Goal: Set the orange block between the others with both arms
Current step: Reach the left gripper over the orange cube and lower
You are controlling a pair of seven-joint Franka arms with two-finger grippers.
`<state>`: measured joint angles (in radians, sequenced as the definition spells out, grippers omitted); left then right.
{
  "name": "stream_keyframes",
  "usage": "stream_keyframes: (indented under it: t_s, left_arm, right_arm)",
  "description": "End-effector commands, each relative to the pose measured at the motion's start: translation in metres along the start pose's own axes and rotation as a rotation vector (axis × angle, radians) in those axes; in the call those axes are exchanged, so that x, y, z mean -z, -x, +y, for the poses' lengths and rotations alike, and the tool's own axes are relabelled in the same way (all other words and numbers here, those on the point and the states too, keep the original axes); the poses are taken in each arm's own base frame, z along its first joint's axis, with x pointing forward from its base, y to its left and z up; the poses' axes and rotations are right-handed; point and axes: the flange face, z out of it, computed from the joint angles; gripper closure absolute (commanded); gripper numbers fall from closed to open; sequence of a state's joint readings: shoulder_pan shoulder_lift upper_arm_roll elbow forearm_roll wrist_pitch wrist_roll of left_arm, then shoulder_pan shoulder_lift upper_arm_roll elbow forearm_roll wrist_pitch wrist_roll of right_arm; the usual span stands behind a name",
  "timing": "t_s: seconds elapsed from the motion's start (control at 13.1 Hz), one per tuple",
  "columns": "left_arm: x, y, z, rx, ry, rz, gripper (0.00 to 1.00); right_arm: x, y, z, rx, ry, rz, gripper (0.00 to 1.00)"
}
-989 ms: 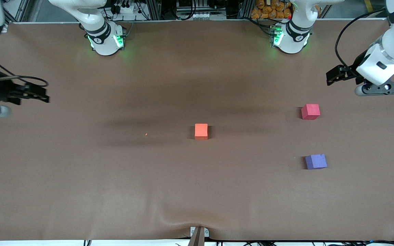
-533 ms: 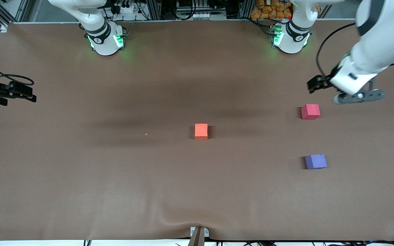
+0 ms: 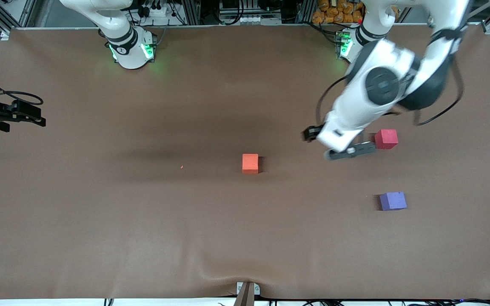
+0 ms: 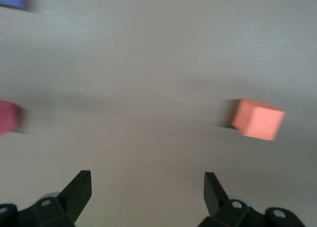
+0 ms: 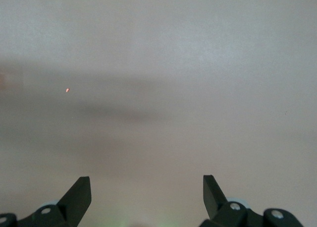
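The small bright orange matte foam cube [image 3: 250, 163] sits untouched mid-counter in the front view, while the left tool [image 3: 313, 135] has swung in from the counter's end to hover beside the pinkish-red foam cube [image 3: 386, 139], nearing a pick. The left wrist view shows its fingers [image 4: 77, 192] spread and empty with the orange cube ahead; the right wrist view shows the waiting right tool [image 5: 147, 199] likewise released over bare counter [image 5: 198, 63].

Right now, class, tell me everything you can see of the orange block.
The orange block is a small, bright orange cube with a matte, foam-like look and clean edges. It sits flat on the brown table cover, near the table's middle, casting a thin shadow. Nothing touches it. It lies apart from the pinkish-red cube and the purple-blue cube, which are toward the left arm's end.
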<state>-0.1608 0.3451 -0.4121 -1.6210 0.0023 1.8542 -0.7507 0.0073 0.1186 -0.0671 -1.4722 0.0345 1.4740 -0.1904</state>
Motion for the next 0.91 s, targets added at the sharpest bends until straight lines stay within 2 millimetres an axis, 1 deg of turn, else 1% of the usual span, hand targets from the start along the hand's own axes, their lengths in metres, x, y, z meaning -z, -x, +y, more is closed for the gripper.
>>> stream_keyframes:
  t_s: [0.0, 0.08, 0.15, 0.23, 0.38, 0.46, 0.53, 0.61, 0.84]
  left_arm:
    - [-0.028, -0.02, 0.059, 0.013, 0.007, -0.005, 0.0]
    - [-0.039, -0.024, 0.078, -0.016, 0.012, 0.002, 0.0]
    - [-0.055, -0.029, 0.093, -0.03, 0.02, 0.006, 0.0]
    - [-0.072, -0.026, 0.111, -0.054, 0.04, 0.034, 0.0]
    - [-0.102, -0.021, 0.135, -0.127, 0.043, 0.11, 0.0]
    - [-0.114, -0.015, 0.145, -0.154, 0.026, 0.135, 0.0]
    - [-0.117, -0.012, 0.149, -0.165, 0.023, 0.151, 0.0]
    - [-0.119, -0.014, 0.152, -0.185, 0.041, 0.164, 0.0]
    - [-0.17, -0.001, 0.164, -0.219, 0.01, 0.121, 0.0]
  right_arm:
    - [0.005, 0.008, 0.002, 0.009, 0.019, 0.0, 0.0]
    - [0.005, 0.007, 0.003, 0.009, 0.019, -0.002, 0.0]
    - [0.005, 0.008, 0.003, 0.007, 0.018, -0.002, 0.0]
    - [0.005, 0.008, 0.003, 0.007, 0.018, -0.002, 0.0]
    - [0.005, 0.007, 0.003, 0.007, 0.018, -0.002, 0.0]
    - [0.005, 0.008, 0.003, 0.006, 0.018, 0.0, 0.0]
    - [0.007, 0.008, 0.003, 0.006, 0.02, 0.002, 0.0]
    - [0.01, 0.008, 0.002, 0.007, 0.028, 0.009, 0.0]
    - [0.013, 0.008, 0.002, 0.002, 0.041, 0.011, 0.0]
